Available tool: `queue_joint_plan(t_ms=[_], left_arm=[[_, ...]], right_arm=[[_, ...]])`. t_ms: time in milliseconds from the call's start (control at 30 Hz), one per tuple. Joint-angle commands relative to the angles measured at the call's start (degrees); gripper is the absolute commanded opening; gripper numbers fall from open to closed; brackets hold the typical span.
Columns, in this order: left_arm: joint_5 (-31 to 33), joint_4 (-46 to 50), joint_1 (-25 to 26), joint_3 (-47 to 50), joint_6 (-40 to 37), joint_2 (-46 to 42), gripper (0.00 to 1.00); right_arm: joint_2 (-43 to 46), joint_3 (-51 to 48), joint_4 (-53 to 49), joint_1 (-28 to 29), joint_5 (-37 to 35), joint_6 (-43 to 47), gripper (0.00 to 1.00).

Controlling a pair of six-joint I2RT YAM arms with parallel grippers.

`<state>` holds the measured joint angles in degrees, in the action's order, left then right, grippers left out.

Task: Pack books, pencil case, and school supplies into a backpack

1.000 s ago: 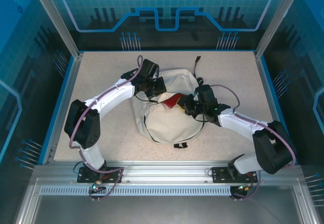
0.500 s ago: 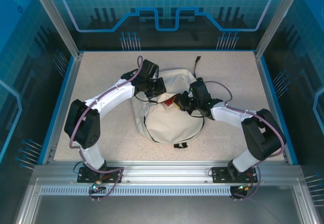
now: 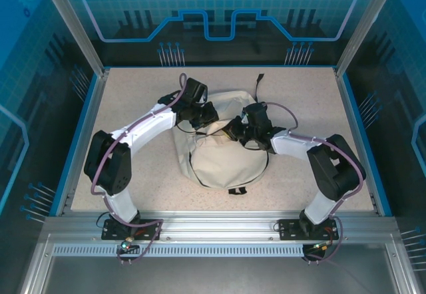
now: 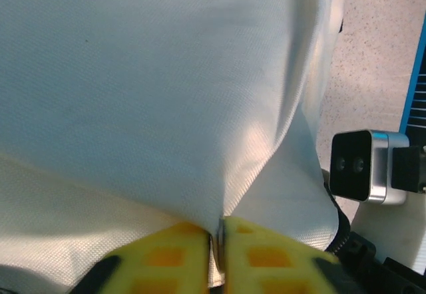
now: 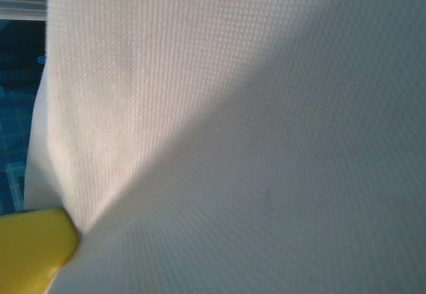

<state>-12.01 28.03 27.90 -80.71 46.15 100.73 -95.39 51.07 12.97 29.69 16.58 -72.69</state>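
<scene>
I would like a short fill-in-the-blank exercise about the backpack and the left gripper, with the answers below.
1. The left gripper pinches a fold of the ___.
2. Its fingers are ___ in colour.
3. The backpack rests on the ___.
Answers: backpack; yellow; table.

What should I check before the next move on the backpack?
1. Left end effector pinches backpack fabric: ok.
2. Right end effector shut against the fabric: ok; actual grip: cannot tell.
3. End effectors apart, no contact between them: ok.
4. Books inside: cannot tell.
5. Backpack resting on the table: ok.
</scene>
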Motion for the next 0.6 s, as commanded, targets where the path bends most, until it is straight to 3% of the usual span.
queue_joint_plan(t_ms=[0, 33, 167, 300, 433, 567], left_arm=[[-2.29, 0.15, -1.90, 0.62, -0.40, -4.21, 0.33], [-1.86, 0.47, -2.65, 0.95, -0.83, -4.89, 0.42], [2.24, 0.97, -6.16, 5.62, -1.24, -8.71, 0.62], [5.49, 1.49, -11.29, 12.73, -1.14, -13.86, 0.73], [9.17, 3.35, -15.69, 19.07, -2.17, -19.66, 0.82], [10.67, 4.49, -19.24, 24.38, -2.95, -24.86, 0.90]], right_arm=[[6.05, -1.10, -7.00, 0.92, -0.86, 4.52, 0.09], [7.62, -2.21, -9.54, 0.96, -0.78, 5.97, 0.11], [11.91, 2.50, -26.74, 2.66, -2.73, 14.44, 0.19], [12.45, 12.56, -43.41, 8.75, -13.01, 25.20, 0.34], [7.72, 24.29, -53.48, 15.52, -23.90, 34.41, 0.50], [-1.40, 37.46, -61.02, 20.47, -31.68, 43.79, 0.53]])
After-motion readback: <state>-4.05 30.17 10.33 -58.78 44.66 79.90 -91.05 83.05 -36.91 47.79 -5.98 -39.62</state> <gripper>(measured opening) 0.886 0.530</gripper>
